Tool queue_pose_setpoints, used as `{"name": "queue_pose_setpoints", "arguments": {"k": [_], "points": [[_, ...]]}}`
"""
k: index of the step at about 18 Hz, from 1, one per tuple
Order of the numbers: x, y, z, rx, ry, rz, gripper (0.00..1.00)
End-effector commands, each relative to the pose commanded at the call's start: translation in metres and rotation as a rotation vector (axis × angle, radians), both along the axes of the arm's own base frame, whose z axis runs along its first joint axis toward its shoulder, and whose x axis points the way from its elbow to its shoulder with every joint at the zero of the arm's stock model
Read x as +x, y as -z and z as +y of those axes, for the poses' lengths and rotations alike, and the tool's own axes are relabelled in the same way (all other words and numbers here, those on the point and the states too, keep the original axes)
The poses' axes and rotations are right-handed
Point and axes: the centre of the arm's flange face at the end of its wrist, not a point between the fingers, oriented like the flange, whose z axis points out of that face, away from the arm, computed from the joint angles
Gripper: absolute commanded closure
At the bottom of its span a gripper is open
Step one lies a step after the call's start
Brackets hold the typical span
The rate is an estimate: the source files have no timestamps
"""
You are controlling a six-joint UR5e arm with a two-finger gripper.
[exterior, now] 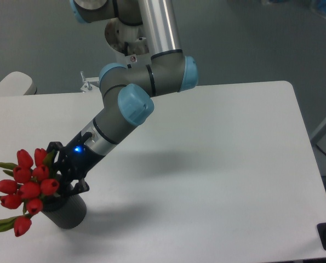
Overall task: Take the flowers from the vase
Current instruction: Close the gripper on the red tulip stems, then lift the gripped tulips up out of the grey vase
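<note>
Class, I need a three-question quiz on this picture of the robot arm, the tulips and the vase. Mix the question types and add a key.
1. True or false: the flowers lie flat on the table.
2. The vase is: A) white, B) dark grey, C) red.
3. Fill in: the gripper is right beside the ____ of the vase.

Key:
1. False; the stems are in the vase.
2. B.
3. Rim.
</note>
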Motion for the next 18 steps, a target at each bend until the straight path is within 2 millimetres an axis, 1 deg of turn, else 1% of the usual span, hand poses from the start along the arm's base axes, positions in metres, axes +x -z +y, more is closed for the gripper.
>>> {"name": "queue_pose_setpoints", "arguments": {"k": [2, 4, 7, 9, 10, 14, 16, 18], "points": [[0.0, -0.009, -0.001, -0.002, -0.019, -0.016, 0.56], [0.0, -0.024, -0.003, 0.011, -0.031, -0.021, 0.56], [-0.006, -0.062, -0.002, 0.036, -0.079, -0.064, 0.56], [-0.005, -0.088, -0.002, 0.051, -0.102, -0.072, 0.57], [-0.003, -0.134, -0.004, 0.074, -0.148, -0.1, 0.6], [-0.017, -0.168, -0.006, 0.109, -0.179, -0.134, 0.6], [-0.025, -0.178, -0.007, 0.121, -0.195, -0.135, 0.6], [-0.038, -0.183, -0.013, 0.138, -0.204, -0.144, 0.6]]}}
